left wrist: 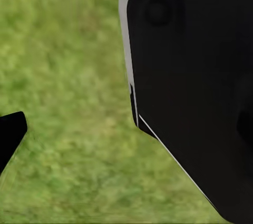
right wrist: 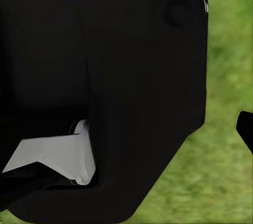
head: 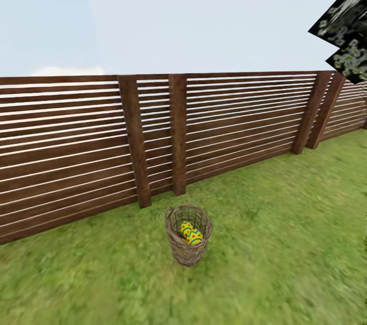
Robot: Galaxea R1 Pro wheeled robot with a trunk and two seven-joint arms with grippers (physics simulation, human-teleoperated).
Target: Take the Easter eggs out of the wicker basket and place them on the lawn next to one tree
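Note:
In the head view the wicker basket (head: pixel 184 256) stands upright on the lawn (head: pixel 290 223), a short way in front of the fence. The yellow Easter eggs (head: pixel 191 233) with red and blue markings lie together inside it; I make out at least two, packed close. Both wrist views look down on grass past large black parts of my own body. A dark fingertip (left wrist: pixel 10 135) shows at the edge of the left wrist view, and another fingertip (right wrist: pixel 245 129) at the edge of the right wrist view. Neither is near the basket.
A brown fence (head: pixel 229 121) of horizontal slats with thick posts runs across behind the basket and recedes to the right. Blocky dark green, whitish-speckled tree foliage (head: pixel 346 29) hangs in at the upper right, its trunk out of view. Grass stretches to the right and towards me.

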